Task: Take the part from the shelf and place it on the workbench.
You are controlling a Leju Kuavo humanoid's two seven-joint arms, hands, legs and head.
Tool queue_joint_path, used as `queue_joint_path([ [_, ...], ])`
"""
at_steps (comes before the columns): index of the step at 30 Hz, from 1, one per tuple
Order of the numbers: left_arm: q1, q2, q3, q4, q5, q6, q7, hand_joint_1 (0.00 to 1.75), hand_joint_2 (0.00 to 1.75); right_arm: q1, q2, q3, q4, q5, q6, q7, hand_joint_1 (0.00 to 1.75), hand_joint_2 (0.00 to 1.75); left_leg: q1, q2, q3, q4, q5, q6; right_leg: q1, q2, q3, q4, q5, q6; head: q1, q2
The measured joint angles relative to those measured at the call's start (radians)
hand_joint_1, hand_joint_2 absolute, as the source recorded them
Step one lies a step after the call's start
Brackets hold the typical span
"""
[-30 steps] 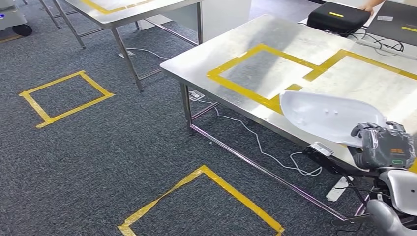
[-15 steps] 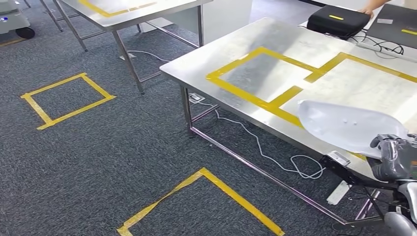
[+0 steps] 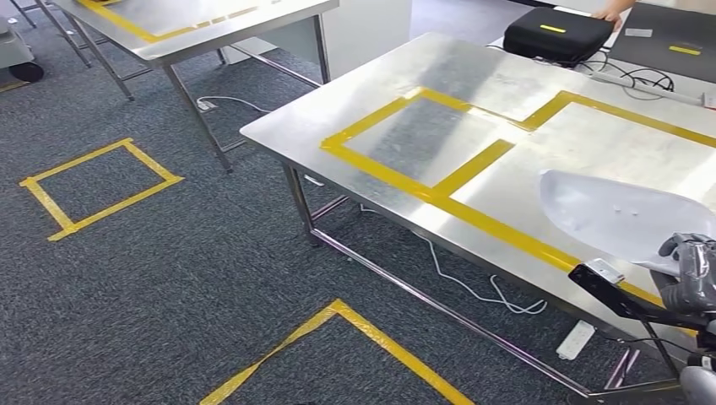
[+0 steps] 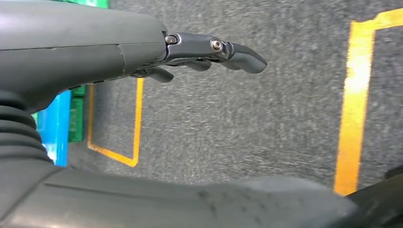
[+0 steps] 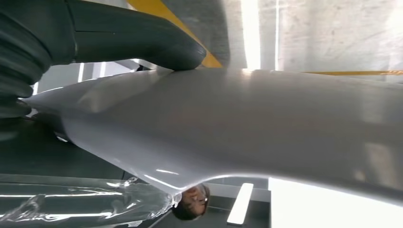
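Right hand point(image 3: 691, 274) grips part point(image 3: 625, 215) over bench point(image 3: 473, 76) — lower flat inside taped bay (thumb underneath). Left hand point(image 4: 209, 52) empty, fingers loosely extended.

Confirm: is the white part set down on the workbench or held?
Held: the right hand grips the white part by its near end over the workbench; contact with the workbench cannot be told.
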Motion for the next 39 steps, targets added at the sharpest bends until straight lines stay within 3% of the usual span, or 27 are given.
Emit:
queue_joint_path([
  [2,0.001,0.0,0.0,0.0,0.001,-0.001,0.0,0.0,1.75,0.0,0.0,-0.01,0.005,-0.005,0.003,-0.001,1.75,1.75,-0.009,-0.004,0.029,-0.094,0.063,0.012,0.003,0.004,0.015,-0.006,-0.021,0.007,-0.003,0.0],
  [6,0.001,-0.003,-0.001,0.0,0.003,-0.002,0.0,0.0,1.75,-0.003,0.0,-0.031,0.016,-0.013,0.008,-0.003,1.75,1.75,-0.007,-0.007,0.072,-0.134,0.059,0.029,0.007,0.003,0.046,-0.001,-0.017,0.028,-0.003,0.0],
  [7,0.0,-0.004,-0.001,0.0,0.004,-0.002,0.0,0.0,1.75,-0.005,0.0,-0.036,0.019,-0.015,0.008,-0.003,1.75,1.75,-0.005,-0.007,0.086,-0.136,0.055,0.035,0.008,-0.002,0.028,0.037,-0.015,0.031,-0.001,0.0],
  [9,0.0,-0.005,-0.001,0.0,0.006,-0.002,0.0,0.0,1.75,-0.007,0.0,-0.045,0.027,-0.021,0.01,-0.005,1.75,1.75,-0.005,-0.006,0.111,-0.139,0.038,0.042,0.008,-0.012,-0.045,0.159,-0.033,0.036,0.002,0.0],
  [11,0.001,-0.005,-0.003,0.0,0.008,-0.004,0.0,0.0,1.75,-0.006,0.0,-0.054,0.038,-0.026,0.014,-0.006,1.75,1.75,-0.006,-0.006,0.134,-0.139,0.017,0.045,0.008,-0.015,-0.127,0.249,-0.094,0.041,0.002,0.0],
  [12,0.002,-0.005,-0.004,0.0,0.009,-0.004,0.0,0.0,1.75,-0.005,0.0,-0.059,0.044,-0.028,0.017,-0.007,1.75,1.75,-0.006,-0.006,0.148,-0.139,0.004,0.045,0.008,-0.016,-0.154,0.257,-0.123,0.042,0.002,0.0],
  [13,0.003,-0.006,-0.006,0.0,0.009,-0.005,0.0,0.0,1.75,-0.005,0.0,-0.064,0.05,-0.03,0.019,-0.008,1.75,1.75,-0.006,-0.007,0.165,-0.139,-0.009,0.045,0.008,-0.016,-0.167,0.24,-0.134,0.043,0.003,0.0],
  [14,0.004,-0.006,-0.007,0.0,0.01,-0.005,0.0,0.0,1.75,-0.005,0.0,-0.069,0.055,-0.032,0.02,-0.009,1.75,1.75,-0.006,-0.007,0.184,-0.139,-0.023,0.044,0.008,-0.017,-0.17,0.2,-0.118,0.043,0.003,0.0],
  [15,0.004,-0.006,-0.008,0.0,0.01,-0.005,0.0,0.0,1.75,-0.005,0.0,-0.075,0.062,-0.033,0.021,-0.009,1.75,1.75,-0.006,-0.007,0.203,-0.139,-0.038,0.042,0.008,-0.018,-0.166,0.142,-0.068,0.043,0.003,0.0],
  [16,0.004,-0.006,-0.008,0.0,0.011,-0.006,0.0,0.0,1.75,-0.005,0.0,-0.08,0.068,-0.033,0.022,-0.01,1.75,1.75,-0.007,-0.007,0.22,-0.138,-0.053,0.039,0.008,-0.022,-0.16,0.088,0.003,0.041,0.003,0.0],
  [18,0.003,-0.006,-0.009,0.0,0.011,-0.006,0.0,0.0,1.75,-0.003,0.001,-0.088,0.081,-0.034,0.026,-0.009,1.75,1.75,-0.007,-0.007,0.24,-0.139,-0.078,0.028,0.013,-0.026,-0.147,0.022,0.101,0.028,0.001,0.0],
  [19,0.002,-0.006,-0.009,0.0,0.011,-0.006,0.001,0.0,1.75,-0.003,0.002,-0.092,0.085,-0.035,0.029,-0.008,1.75,1.75,-0.007,-0.006,0.246,-0.136,-0.083,0.022,0.016,-0.026,-0.142,0.016,0.115,0.02,0.001,0.0],
  [22,-0.004,-0.007,-0.013,0.0,0.013,-0.006,0.002,0.0,1.75,-0.008,0.003,-0.111,0.094,-0.043,0.038,-0.005,1.75,1.75,-0.005,-0.006,0.225,-0.085,-0.073,0.006,0.014,-0.018,-0.119,0.009,0.101,0.0,-0.001,0.0],
  [24,-0.009,-0.008,-0.017,0.0,0.015,-0.006,0.002,0.0,1.75,-0.008,0.005,-0.136,0.111,-0.053,0.046,-0.009,1.75,1.75,-0.003,-0.006,0.159,0.015,-0.084,-0.006,0.011,-0.018,-0.099,0.003,0.086,-0.009,-0.004,0.0],
  [26,-0.013,-0.009,-0.018,0.0,0.019,-0.006,0.003,0.0,1.75,-0.005,0.011,-0.165,0.136,-0.062,0.054,-0.018,1.75,1.75,-0.001,-0.006,0.073,0.119,-0.133,-0.013,0.009,-0.019,-0.079,0.001,0.068,-0.012,-0.006,0.0],
  [28,-0.015,-0.008,-0.021,0.001,0.021,-0.006,0.005,0.0,1.75,-0.004,0.021,-0.188,0.162,-0.066,0.059,-0.026,1.75,1.75,0.0,-0.006,0.02,0.147,-0.163,-0.012,0.009,-0.017,-0.053,0.001,0.046,-0.012,-0.006,0.0],
  [29,-0.014,-0.007,-0.022,0.001,0.02,-0.006,0.006,0.0,1.75,-0.004,0.026,-0.198,0.175,-0.067,0.061,-0.029,1.75,1.75,-0.001,-0.006,0.014,0.121,-0.148,-0.01,0.009,-0.015,-0.037,0.001,0.034,-0.011,-0.006,0.0],
  [30,-0.01,-0.006,-0.024,0.001,0.02,-0.006,0.007,0.0,1.75,-0.004,0.031,-0.206,0.187,-0.068,0.063,-0.031,1.75,1.75,-0.001,-0.006,0.019,0.073,-0.104,-0.006,0.008,-0.013,-0.02,0.0,0.023,-0.008,-0.006,0.0],
  [32,-0.002,-0.005,-0.025,0.001,0.021,-0.009,0.002,0.0,1.75,-0.004,0.04,-0.222,0.213,-0.072,0.071,-0.033,1.75,1.75,-0.003,-0.006,0.029,-0.042,0.015,0.002,0.01,-0.009,0.003,0.002,0.001,0.001,-0.009,0.0],
  [33,0.0,-0.004,-0.025,0.001,0.021,-0.011,-0.001,0.0,1.75,-0.005,0.045,-0.231,0.226,-0.074,0.078,-0.034,1.75,1.75,-0.004,-0.006,0.031,-0.08,0.059,0.006,0.012,-0.007,0.008,0.001,-0.009,0.006,-0.01,0.0],
  [34,0.001,-0.004,-0.025,0.001,0.022,-0.013,-0.004,0.0,1.75,-0.005,0.048,-0.239,0.237,-0.076,0.083,-0.035,1.75,1.75,-0.006,-0.007,0.031,-0.099,0.08,0.01,0.013,-0.006,0.01,-0.003,-0.016,0.012,-0.011,0.0],
  [37,-0.001,-0.004,-0.025,0.001,0.03,-0.017,-0.012,0.0,1.75,-0.007,0.056,-0.26,0.26,-0.079,0.094,-0.038,1.75,1.75,-0.003,-0.007,0.047,-0.115,0.078,0.025,0.012,-0.008,0.022,-0.016,-0.034,0.027,-0.009,0.0],
  [38,-0.001,-0.004,-0.025,0.001,0.034,-0.018,-0.018,0.0,1.75,-0.01,0.058,-0.266,0.267,-0.079,0.1,-0.038,1.75,1.75,-0.001,-0.007,0.056,-0.121,0.074,0.03,0.012,-0.011,0.016,0.004,-0.048,0.032,-0.007,0.0],
  [39,-0.002,-0.004,-0.025,0.001,0.04,-0.017,-0.025,0.0,1.75,-0.013,0.061,-0.274,0.277,-0.079,0.11,-0.037,1.31,1.31,0.001,-0.007,0.065,-0.125,0.07,0.035,0.012,-0.013,-0.004,0.049,-0.07,0.036,-0.005,0.0],
])
